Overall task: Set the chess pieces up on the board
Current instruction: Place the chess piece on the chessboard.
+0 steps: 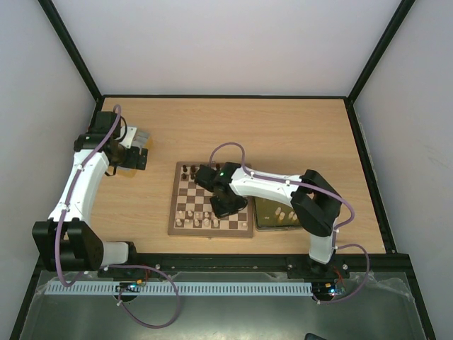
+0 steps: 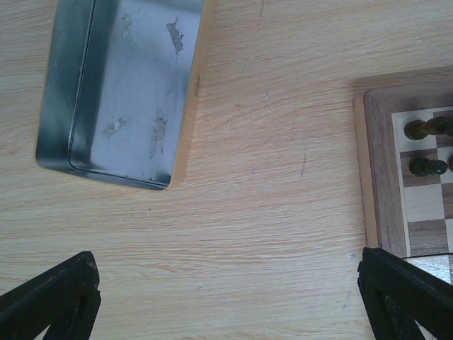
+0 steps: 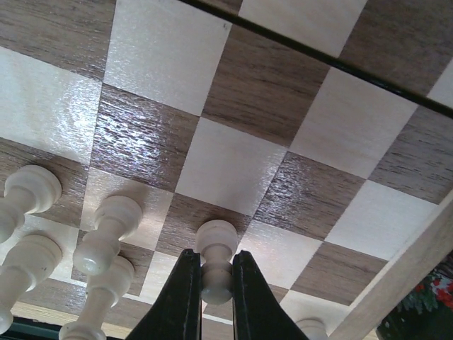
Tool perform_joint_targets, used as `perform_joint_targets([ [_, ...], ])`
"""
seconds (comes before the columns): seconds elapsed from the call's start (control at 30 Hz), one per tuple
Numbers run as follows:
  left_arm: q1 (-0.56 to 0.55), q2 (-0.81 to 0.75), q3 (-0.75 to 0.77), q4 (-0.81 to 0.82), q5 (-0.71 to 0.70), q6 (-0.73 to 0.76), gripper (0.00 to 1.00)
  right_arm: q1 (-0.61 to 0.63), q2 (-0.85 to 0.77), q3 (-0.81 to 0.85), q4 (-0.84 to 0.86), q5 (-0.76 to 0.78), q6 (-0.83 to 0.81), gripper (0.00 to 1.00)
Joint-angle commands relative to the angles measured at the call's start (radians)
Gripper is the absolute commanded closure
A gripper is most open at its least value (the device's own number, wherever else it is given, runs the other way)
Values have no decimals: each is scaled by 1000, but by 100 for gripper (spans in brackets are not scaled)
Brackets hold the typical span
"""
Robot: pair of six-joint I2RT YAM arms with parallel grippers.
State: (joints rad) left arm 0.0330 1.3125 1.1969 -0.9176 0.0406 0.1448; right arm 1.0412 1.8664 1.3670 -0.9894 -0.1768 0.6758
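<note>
- My right gripper [image 3: 214, 259] is closed narrowly on one cream pawn [image 3: 216, 236]. The two black fingers [image 3: 185, 297] pinch its stem just under the round head.
- That pawn is upright over the board [image 3: 233, 163], near the board's right edge and towards its near rows. I cannot tell whether its base touches the square.
- Other cream pieces [image 3: 106, 237] stand to the left of the held pawn, in the board's near rows, close to one another.
- From above, my right arm reaches across the board's right half, and the wrist covers several squares there.
- Dark pieces [image 1: 190, 171] stand along the board's far edge, at its left corner. My left wrist camera shows three of them on squares beside the border.
- My left gripper [image 2: 226, 290] is spread wide, with one finger [image 2: 49, 301] at each lower corner of its own view. It holds nothing.
- It hangs over bare table [image 2: 269, 212] to the left of the board, just off the far left corner.
- A silver metal tray [image 2: 127, 85] lies further left of the board, with scuffed marks on its floor.
- A gold tray [image 1: 263, 221] lies touching or just beside the board's right edge, with a few cream pieces lying in it.
</note>
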Motion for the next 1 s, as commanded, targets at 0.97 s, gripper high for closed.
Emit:
perform_joint_targets([
  [0.97,-1,4,25,-2,-15,-15,1,25,11,17,3,-11,10,98],
])
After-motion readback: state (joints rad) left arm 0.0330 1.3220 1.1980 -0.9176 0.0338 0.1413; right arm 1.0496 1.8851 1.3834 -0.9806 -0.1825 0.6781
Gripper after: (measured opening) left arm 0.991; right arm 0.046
